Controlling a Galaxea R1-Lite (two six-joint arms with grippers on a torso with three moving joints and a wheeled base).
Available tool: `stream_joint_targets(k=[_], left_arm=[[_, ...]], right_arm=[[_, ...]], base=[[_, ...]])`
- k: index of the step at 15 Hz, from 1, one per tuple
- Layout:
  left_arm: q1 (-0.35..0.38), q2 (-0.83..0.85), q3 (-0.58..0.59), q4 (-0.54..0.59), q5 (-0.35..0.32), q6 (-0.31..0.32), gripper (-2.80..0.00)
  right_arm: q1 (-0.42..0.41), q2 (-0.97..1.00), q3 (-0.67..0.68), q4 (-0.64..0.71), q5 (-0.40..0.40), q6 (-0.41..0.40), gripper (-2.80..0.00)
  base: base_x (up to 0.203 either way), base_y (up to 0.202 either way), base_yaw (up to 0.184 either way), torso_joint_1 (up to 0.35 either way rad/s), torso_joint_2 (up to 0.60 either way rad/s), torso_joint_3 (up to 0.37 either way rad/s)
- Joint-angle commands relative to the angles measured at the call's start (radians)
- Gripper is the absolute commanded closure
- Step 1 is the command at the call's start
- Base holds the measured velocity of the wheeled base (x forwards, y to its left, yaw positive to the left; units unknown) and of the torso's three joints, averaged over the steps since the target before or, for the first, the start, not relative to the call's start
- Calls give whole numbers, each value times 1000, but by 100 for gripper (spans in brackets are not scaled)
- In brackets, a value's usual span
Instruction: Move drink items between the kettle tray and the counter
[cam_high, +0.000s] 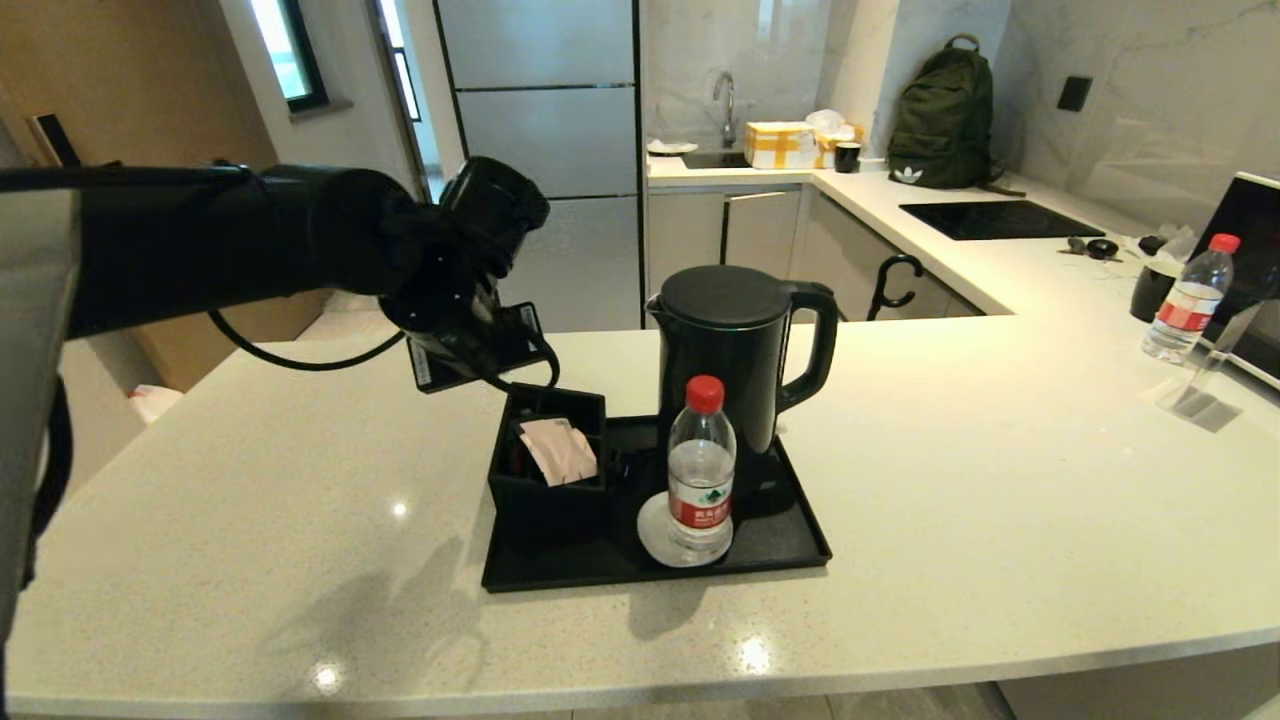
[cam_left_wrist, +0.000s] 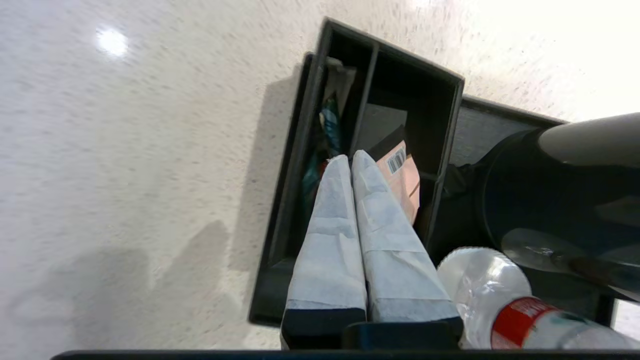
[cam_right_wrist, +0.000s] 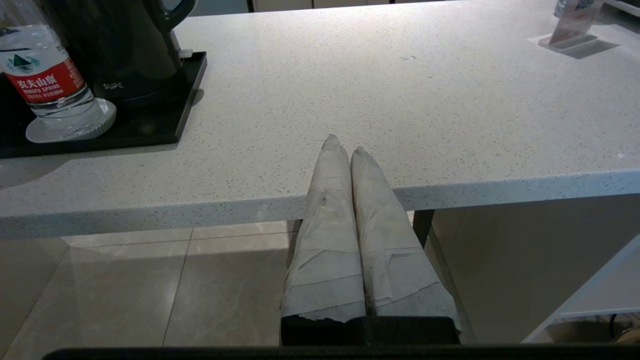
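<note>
the pink sachet (cam_high: 558, 450) is sitting in the black box (cam_high: 547, 470) at the left end of the tray (cam_high: 790, 540), leaning up out of one compartment with its black end and barcode showing in the left wrist view (cam_left_wrist: 400, 172). the kettle (cam_high: 735, 370) stands upright at the back of the tray, handle pointing right, lid on. right in front of it there's a water bottle (cam_high: 701, 470) with a red cap, standing on a pale round coaster, also on the tray. the tray itself sits around the middle of the worktop (cam_high: 1000, 480).

the left hand (cam_left_wrist: 350, 162) hangs over the box, fingers (cam_left_wrist: 330, 225) pressed together most likely with something thin between them, tips right by the sachet's edge, though i can't tell if they're actually touching it. in the head view the left arm comes in from the left side and ends above the box.

the right hand (cam_right_wrist: 342, 145) is parked low at the near edge of the worktop, well right of the tray, fingers clenched together and holding nothing.

a second bottle (cam_high: 1190, 300) stands far off on the right of the worktop.
</note>
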Motion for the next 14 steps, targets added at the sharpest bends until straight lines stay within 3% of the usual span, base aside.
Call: stream_joint_targets(k=[1, 3, 6, 8, 9, 11, 14], left_arm=[[8, -33, 0, 7, 2, -4, 0], [43, -77, 4, 38, -9, -5, 0], [181, -281, 21, 121, -60, -8, 0], [353, -413, 38, 194, -113, -9, 0], [398, -450, 49, 231, -137, -9, 0], [554, -599, 88, 303, -185, 7, 0], [767, -921, 235, 371, -288, 114, 0]], right_arm=[[1, 1, 0, -1, 0, 0, 0], [0, 1, 0, -1, 0, 0, 0], [0, 1, 0, -1, 0, 0, 0], [-1, 1, 0, -1, 0, 0, 0], [-1, 1, 0, -1, 0, 0, 0], [1, 1, 0, -1, 0, 0, 0], [-1, 1, 0, -1, 0, 0, 0]], base=[[0, 0, 0, 0, 0, 0], [0, 0, 0, 0, 0, 0], [0, 0, 0, 0, 0, 0], [0, 0, 0, 0, 0, 0], [0, 0, 0, 0, 0, 0], [0, 0, 0, 0, 0, 0], [0, 0, 0, 0, 0, 0]])
